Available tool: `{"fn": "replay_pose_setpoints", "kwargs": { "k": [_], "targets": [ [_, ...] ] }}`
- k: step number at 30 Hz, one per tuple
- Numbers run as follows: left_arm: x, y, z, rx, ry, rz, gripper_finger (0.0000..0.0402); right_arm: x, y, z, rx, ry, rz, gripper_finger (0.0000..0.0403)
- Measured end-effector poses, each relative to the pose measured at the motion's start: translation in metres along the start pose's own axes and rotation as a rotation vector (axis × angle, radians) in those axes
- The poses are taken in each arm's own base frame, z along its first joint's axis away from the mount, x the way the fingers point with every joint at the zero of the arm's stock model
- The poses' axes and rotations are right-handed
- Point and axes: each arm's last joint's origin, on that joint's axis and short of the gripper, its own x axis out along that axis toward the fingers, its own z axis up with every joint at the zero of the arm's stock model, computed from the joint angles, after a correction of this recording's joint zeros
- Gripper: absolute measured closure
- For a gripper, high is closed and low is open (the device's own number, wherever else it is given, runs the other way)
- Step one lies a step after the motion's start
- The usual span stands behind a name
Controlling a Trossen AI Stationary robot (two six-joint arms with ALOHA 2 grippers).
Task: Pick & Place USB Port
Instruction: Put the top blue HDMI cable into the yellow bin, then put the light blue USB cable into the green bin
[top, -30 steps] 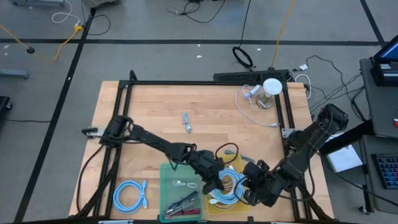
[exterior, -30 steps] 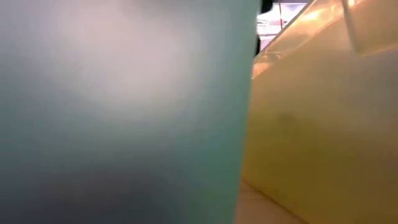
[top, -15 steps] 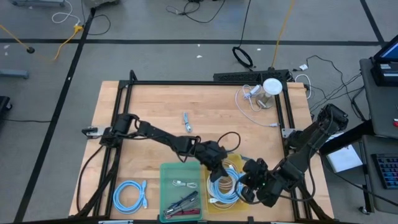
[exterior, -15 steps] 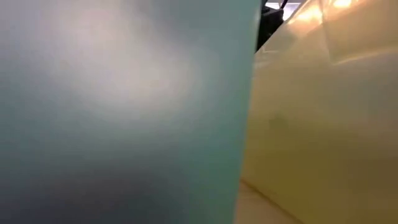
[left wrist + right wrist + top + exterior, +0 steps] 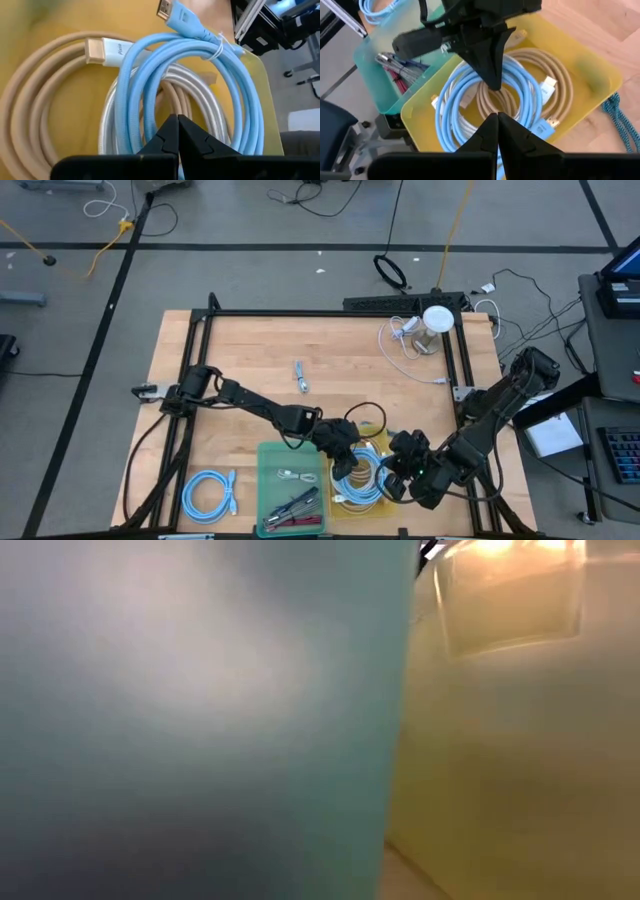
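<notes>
A yellow bin (image 5: 375,442) near the table's near edge holds coiled cables: a light-blue one (image 5: 125,90), a beige one (image 5: 30,100) and a white one. My left gripper (image 5: 343,442) is shut and points down over the blue coil (image 5: 442,112); the right wrist view shows its tip (image 5: 494,85). My right gripper (image 5: 398,465) is shut, just to the right, over the same bin (image 5: 600,75). A small silver-and-blue USB piece (image 5: 300,376) lies on the bare wood farther back. My left gripper comes from above, its shut tips (image 5: 177,120) close over the blue coil's strands (image 5: 150,115). I cannot tell whether they touch the cable. My right gripper touches nothing that shows.
A green bin (image 5: 290,455) with several bundled cables stands left of the yellow one; both fill the low view (image 5: 200,720). Another blue coil (image 5: 208,492) lies near the near-left corner. A white round object with a cord (image 5: 437,320) sits far right. A teal braided cable (image 5: 620,115) lies beside the yellow bin.
My left gripper has moved toward the far side, over the yellow bin's coils. My right gripper has crept a little toward the left and far edge. In the low view the yellow bin's wall has shifted.
</notes>
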Motion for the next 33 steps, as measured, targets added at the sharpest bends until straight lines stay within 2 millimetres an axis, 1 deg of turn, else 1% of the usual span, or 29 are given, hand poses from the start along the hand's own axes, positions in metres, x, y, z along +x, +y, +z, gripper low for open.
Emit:
{"fn": "replay_pose_setpoints", "kwargs": {
  "k": [4, 6, 8, 9, 12, 14, 16, 17, 19, 22, 25, 28, 30, 33],
  "targets": [
    [0.000, -0.001, 0.001, -0.010, -0.001, -0.033, 0.0402, 0.000, 0.001, 0.001, 0.004, -0.015, 0.005, 0.0403],
    [0.000, -0.005, 0.003, -0.018, 0.005, -0.115, 0.0401, 0.000, 0.002, 0.001, 0.007, -0.017, 0.015, 0.0403],
    [-0.006, -0.015, 0.009, -0.004, -0.024, -0.200, 0.0401, 0.000, 0.004, 0.001, 0.008, -0.023, 0.034, 0.0403],
    [-0.014, -0.024, 0.015, 0.016, -0.063, -0.243, 0.0401, 0.000, 0.005, 0.002, 0.005, -0.035, 0.047, 0.0403],
    [-0.046, -0.052, 0.032, 0.072, -0.163, -0.331, 0.0401, -0.001, 0.011, 0.004, -0.001, -0.091, 0.090, 0.0403],
    [-0.065, -0.064, 0.038, 0.104, -0.202, -0.345, 0.0401, -0.001, 0.014, 0.007, -0.006, -0.130, 0.117, 0.0403],
    [-0.086, -0.071, 0.042, 0.124, -0.213, -0.312, 0.0401, 0.000, 0.018, 0.011, -0.011, -0.161, 0.147, 0.0403],
    [-0.098, -0.075, 0.044, 0.134, -0.227, -0.276, 0.0401, 0.001, 0.020, 0.014, -0.019, -0.171, 0.158, 0.0403],
    [-0.129, -0.081, 0.045, 0.148, -0.236, -0.169, 0.0401, 0.004, 0.020, 0.021, -0.035, -0.190, 0.157, 0.0403],
    [-0.171, -0.081, 0.034, 0.105, -0.227, 0.124, 0.0401, 0.013, 0.014, 0.039, -0.018, -0.198, 0.122, 0.0403],
    [-0.206, -0.065, 0.010, -0.072, -0.164, 0.491, 0.0401, 0.027, 0.003, 0.064, -0.006, -0.132, 0.088, 0.0403],
    [-0.243, -0.051, -0.013, -0.281, -0.102, 0.768, 0.0401, 0.043, -0.014, 0.094, -0.001, -0.094, 0.045, 0.0398],
    [-0.255, -0.045, -0.026, -0.367, -0.035, 0.906, 0.0401, 0.052, -0.028, 0.115, -0.002, -0.101, -0.001, 0.0389],
    [-0.263, -0.047, -0.040, -0.393, 0.029, 0.996, 0.0399, 0.066, -0.053, 0.150, 0.014, -0.104, -0.041, 0.0365]
  ]
}}
